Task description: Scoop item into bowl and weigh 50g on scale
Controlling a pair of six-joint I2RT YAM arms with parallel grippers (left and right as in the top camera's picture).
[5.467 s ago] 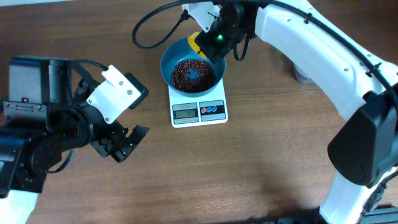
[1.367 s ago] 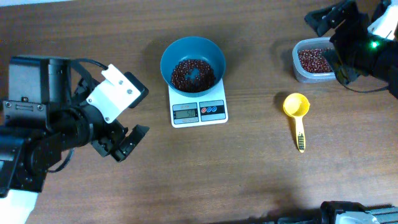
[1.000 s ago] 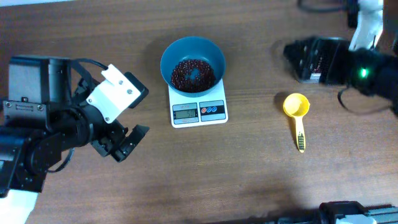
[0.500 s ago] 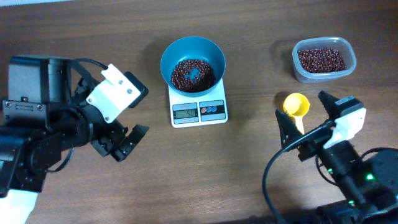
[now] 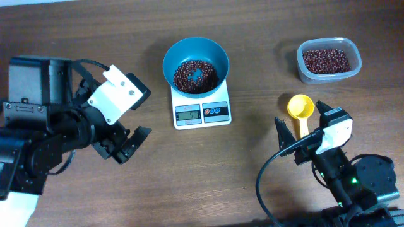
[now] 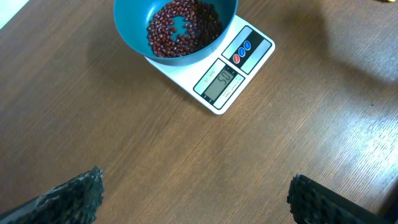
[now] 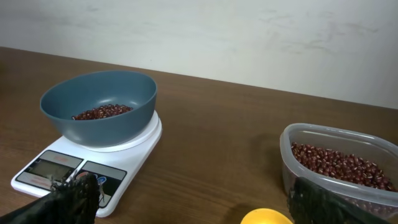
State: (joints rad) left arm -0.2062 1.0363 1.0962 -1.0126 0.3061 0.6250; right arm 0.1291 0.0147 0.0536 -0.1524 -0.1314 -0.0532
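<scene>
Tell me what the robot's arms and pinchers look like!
Both arms are black with a white block by the wrist. The left gripper and right gripper each have two black, bumpy fingers. A black cable loops from the right arm.

Brown wooden table (image 5: 189,176), bearing white scale (image 5: 202,113), yellow scoop (image 5: 301,108), clear plastic tub (image 5: 328,80).

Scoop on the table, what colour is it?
The scoop is plain yellow, seen best in the overhead view.
</scene>
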